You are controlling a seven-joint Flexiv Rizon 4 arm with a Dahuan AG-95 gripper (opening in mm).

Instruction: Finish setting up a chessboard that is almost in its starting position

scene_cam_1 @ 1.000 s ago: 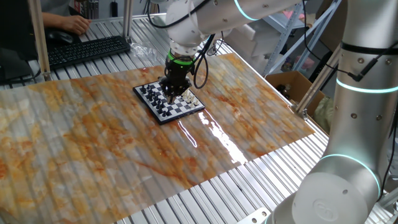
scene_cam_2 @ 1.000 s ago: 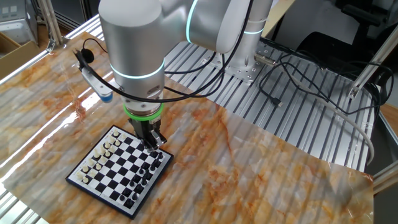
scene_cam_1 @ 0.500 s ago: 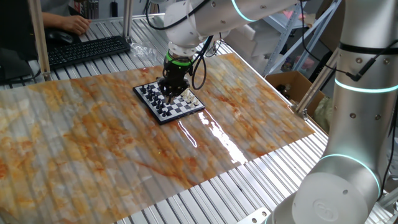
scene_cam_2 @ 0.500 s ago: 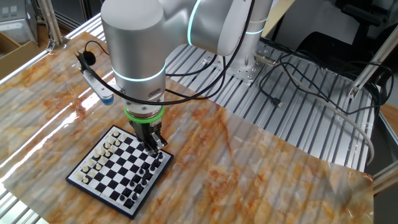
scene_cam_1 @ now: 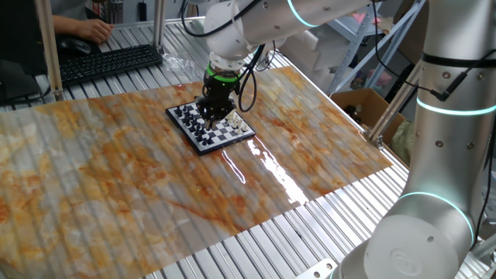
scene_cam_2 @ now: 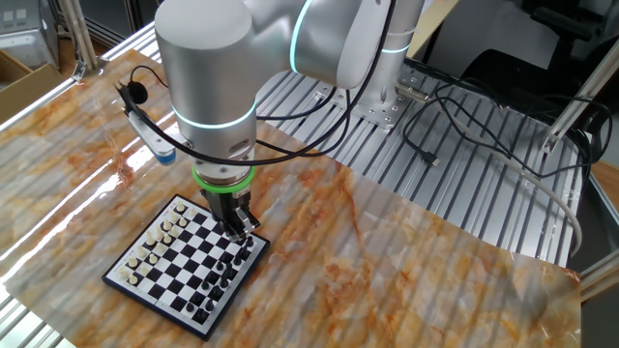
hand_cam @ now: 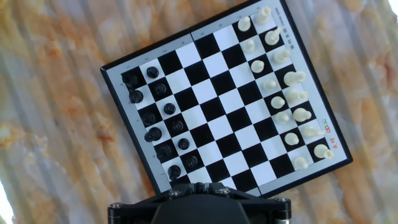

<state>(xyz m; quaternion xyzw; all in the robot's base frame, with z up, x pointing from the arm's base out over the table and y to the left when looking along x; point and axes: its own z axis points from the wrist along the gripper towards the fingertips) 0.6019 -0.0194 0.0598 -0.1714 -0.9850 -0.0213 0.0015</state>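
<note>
At the same height as a second ago, your pincer (scene_cam_2: pixel 235 229) hovers over the small black-and-white checked chessboard (scene_cam_2: pixel 184 267); it is nearly shut. Descend squarely.

Can make out the gripper (scene_cam_2: pixel 237 228) fingertips in only one fixed view: the hand view's bottom edge cuts them off, and the other fixed view is too small. The chessboard (hand_cam: pixel 224 99) near corner hides behind the hand housing.
</note>
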